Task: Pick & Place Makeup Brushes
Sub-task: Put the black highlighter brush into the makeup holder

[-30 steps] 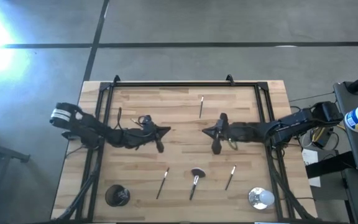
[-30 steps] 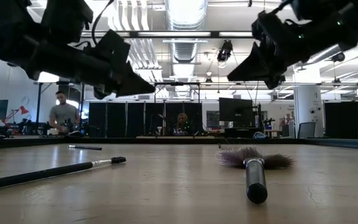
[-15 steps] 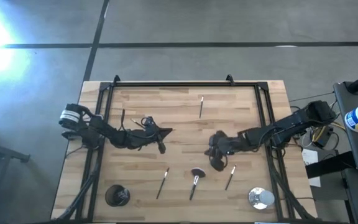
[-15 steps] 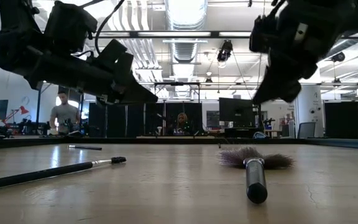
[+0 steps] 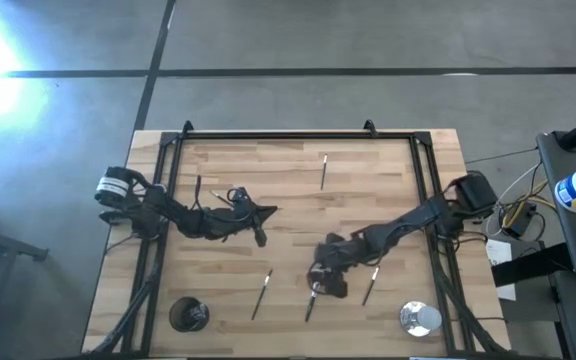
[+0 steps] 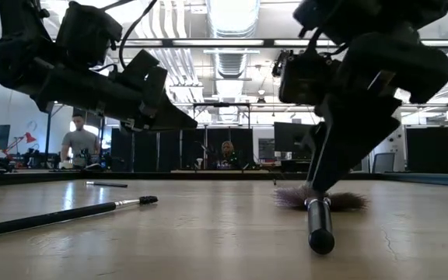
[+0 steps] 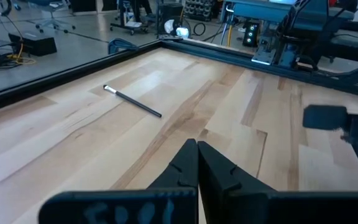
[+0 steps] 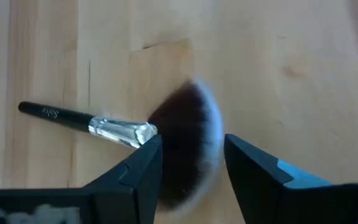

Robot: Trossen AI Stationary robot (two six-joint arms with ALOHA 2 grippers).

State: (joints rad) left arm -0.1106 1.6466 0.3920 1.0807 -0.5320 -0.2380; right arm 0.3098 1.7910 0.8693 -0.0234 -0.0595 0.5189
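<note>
A fan brush with a dark fluffy head (image 8: 188, 134), silver ferrule and black handle (image 8: 55, 115) lies flat on the wooden table near its front edge (image 6: 320, 214). My right gripper (image 8: 191, 163) is open and slants down over it, one finger on each side of the fluffy head (image 5: 318, 280). Four thin makeup brushes also lie flat: one to the left (image 5: 262, 294), one to the right (image 5: 370, 286), one far back (image 5: 323, 171) and one beneath my left arm. My left gripper (image 5: 268, 210) hovers shut above the table's left middle (image 7: 196, 148), holding nothing. My right gripper comes at the fan brush from above, slanting down, with its fingers (image 8: 143, 163) on either side of the fluffy head where it meets the ferrule (image 8: 148, 132). I cannot tell whether a finger touches the brush. The brush lies flat on the table.
A black cup (image 5: 189, 315) stands at the near left corner and a round shiny silver object (image 5: 419, 318) at the near right. A black metal frame (image 5: 298, 134) borders the far and side edges. Bare wood lies between the two arms.
My right gripper has swung from the table's middle toward the near edge and leftward, come down and tipped steeply downward over the fan brush. Its fingers have opened. No brush has moved.
</note>
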